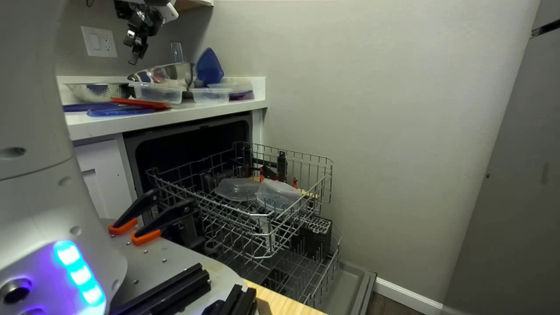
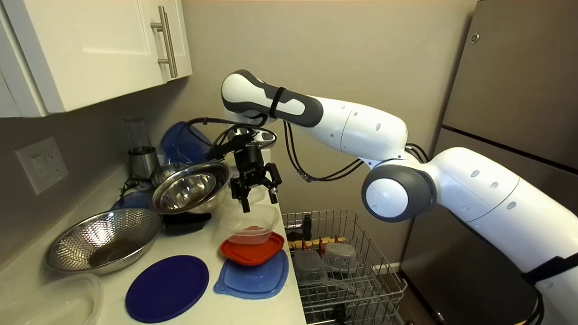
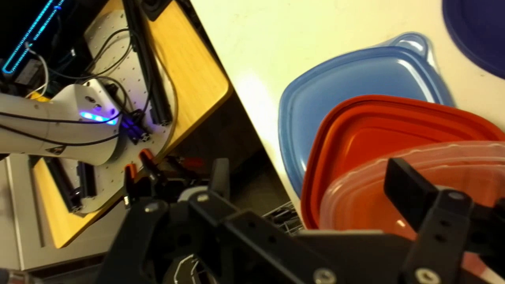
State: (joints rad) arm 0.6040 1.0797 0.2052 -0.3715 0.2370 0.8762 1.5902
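My gripper is open with nothing between its fingers, above the counter near its dishwasher-side edge. It also shows in the wrist view with fingers spread wide, and high up in an exterior view. Below it is a clear plastic container, whose rim overlaps a red lid. The red lid lies partly over a light blue lid. In the wrist view the container, red lid and light blue lid lie beyond the fingers. A dark blue round lid lies beside them.
A metal colander and stacked steel bowls stand toward the wall. The dishwasher's pulled-out upper rack holds clear containers. A wall cabinet hangs over the counter. Black-and-orange clamps sit by the robot base.
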